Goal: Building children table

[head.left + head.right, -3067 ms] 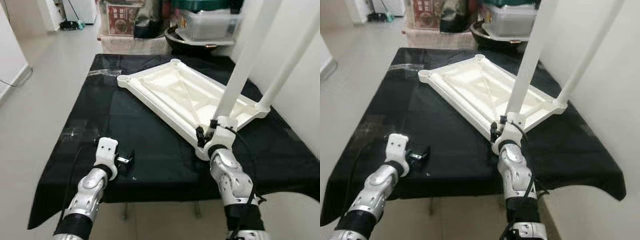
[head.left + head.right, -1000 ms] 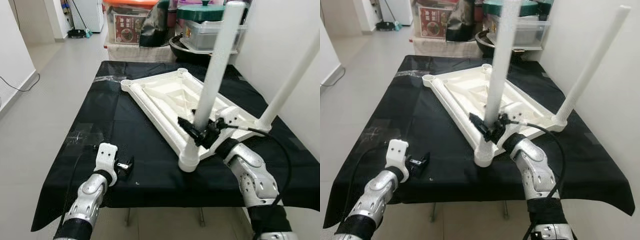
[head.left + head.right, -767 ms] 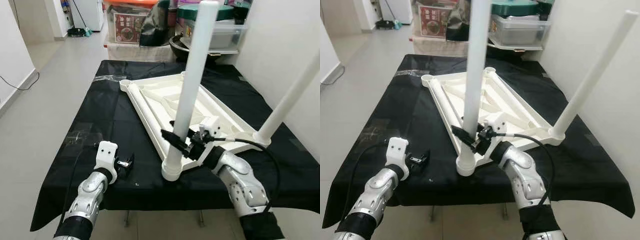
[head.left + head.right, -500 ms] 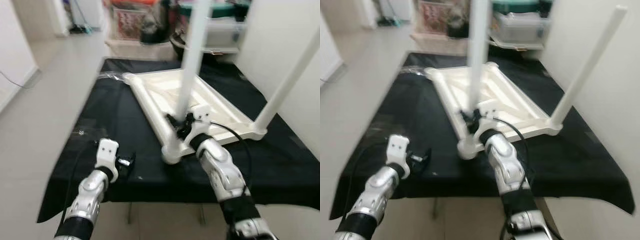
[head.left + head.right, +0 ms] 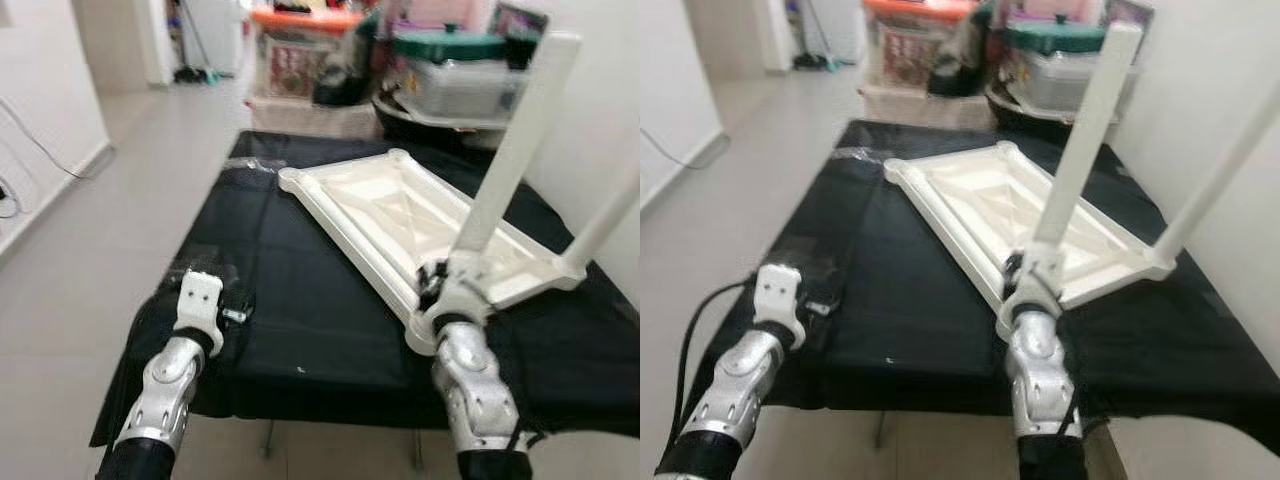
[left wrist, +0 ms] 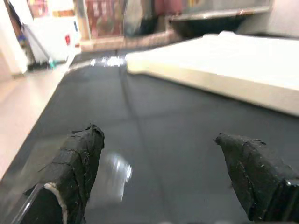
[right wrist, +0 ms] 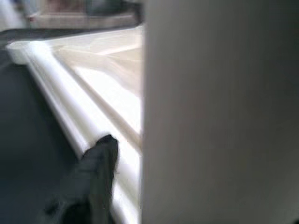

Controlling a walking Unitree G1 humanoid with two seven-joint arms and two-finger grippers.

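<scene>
A white children's table top [image 5: 395,210] lies upside down on a black-covered table [image 5: 300,300]. A white leg [image 5: 505,160] stands upright in its near corner socket. My right gripper [image 5: 432,285] is shut on that leg just above the socket; in the right wrist view the leg [image 7: 219,112] is very close, with one black finger [image 7: 96,168] beside it. A second leg [image 5: 605,220] rises from the right corner. Over the front left of the black cloth, my left gripper [image 6: 163,177] is open with nothing between its fingers.
Storage boxes and a green-lidded container [image 5: 450,55] crowd the floor behind the table. A white wall runs close along the right side. Clear tape or plastic [image 5: 250,165] lies at the far left corner of the cloth. Open floor [image 5: 120,170] lies to the left.
The head camera has shifted. My right gripper has swung the held leg and the top's near corner back to the right. The left gripper stays over the front left cloth.
</scene>
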